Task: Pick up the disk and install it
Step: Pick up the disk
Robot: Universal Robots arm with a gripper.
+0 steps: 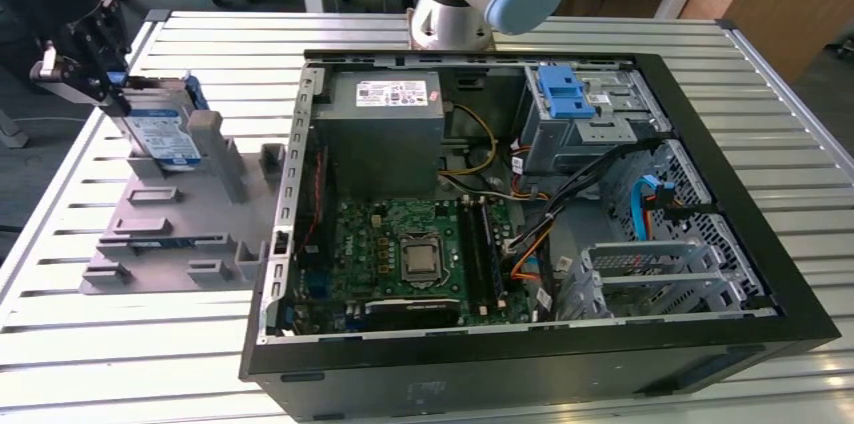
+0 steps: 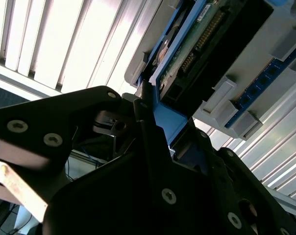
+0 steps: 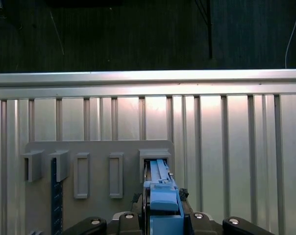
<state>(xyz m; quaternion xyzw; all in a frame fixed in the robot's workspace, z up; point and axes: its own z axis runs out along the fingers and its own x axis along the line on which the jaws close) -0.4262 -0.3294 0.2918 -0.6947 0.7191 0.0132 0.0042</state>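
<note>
Gripper (image 1: 114,94) hangs at the exterior view's left, over the far end of a grey holder block (image 1: 160,234) that lies on the slatted metal table (image 1: 134,364). Its jaws are pressed together on the disk (image 1: 160,134), which stands upright on its edge at that far end of the block, with the white-and-blue label facing to the near side. In the first wrist view the blue bracket of the disk (image 3: 162,196) sits between the black gripper parts (image 3: 163,220), just in front of a slot of the block. In the second wrist view the green board side of the disk (image 2: 207,44) is seen. Whether the disk rests in its slot or is lifted, I cannot tell. To the right lies the open computer case (image 1: 534,364), with the grey power supply (image 1: 387,134), the motherboard (image 1: 400,244) and, further right, a blue latch (image 1: 565,94).
</note>
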